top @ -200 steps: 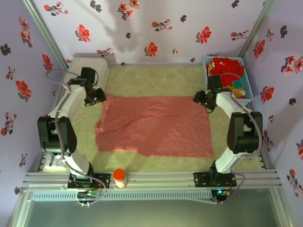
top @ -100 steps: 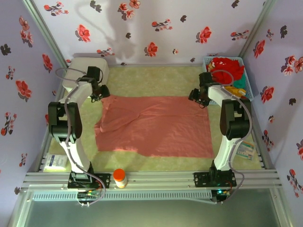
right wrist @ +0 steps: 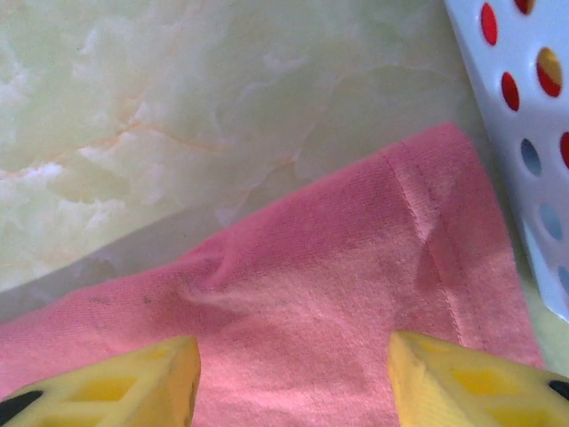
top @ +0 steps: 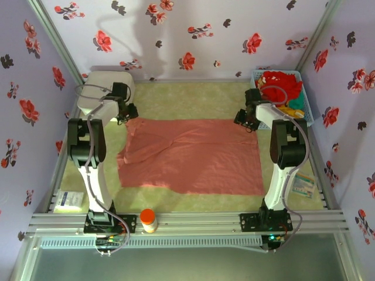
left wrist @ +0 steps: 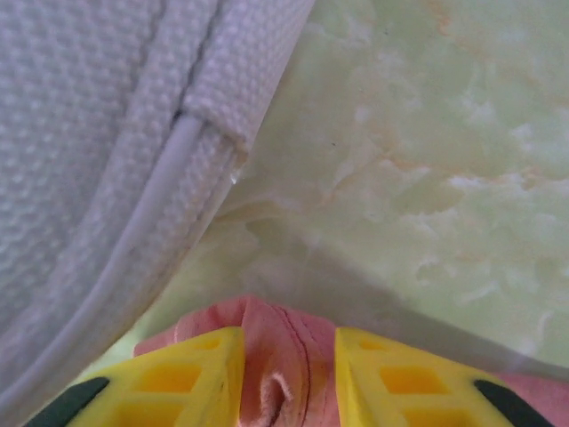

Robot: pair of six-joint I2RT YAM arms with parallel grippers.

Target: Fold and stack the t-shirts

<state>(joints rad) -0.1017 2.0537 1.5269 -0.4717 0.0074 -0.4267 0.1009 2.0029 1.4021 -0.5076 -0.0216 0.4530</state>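
left claw (left wrist: 286,360): narrow, fingers closing around a raised bunch of the salmon-pink t-shirt (left wrist: 267,325) at its far left corner, close beside the white box (left wrist: 89,133). the cloth rises between the fingers, but i judge the pinch has not taken yet.

right claw (right wrist: 293,365): wide, jaws straddling the far right corner, which lies flat and ungripped just beside the light-blue lattice basket (right wrist: 532,116).

shirt is spread across the middle of the green marbled tabletop (top: 193,96), left side rumpled. the two far corners are probably targeted so the far edge can be carried toward the near one in a single fold. red t-shirt (top: 281,82) and others wait in the basket.
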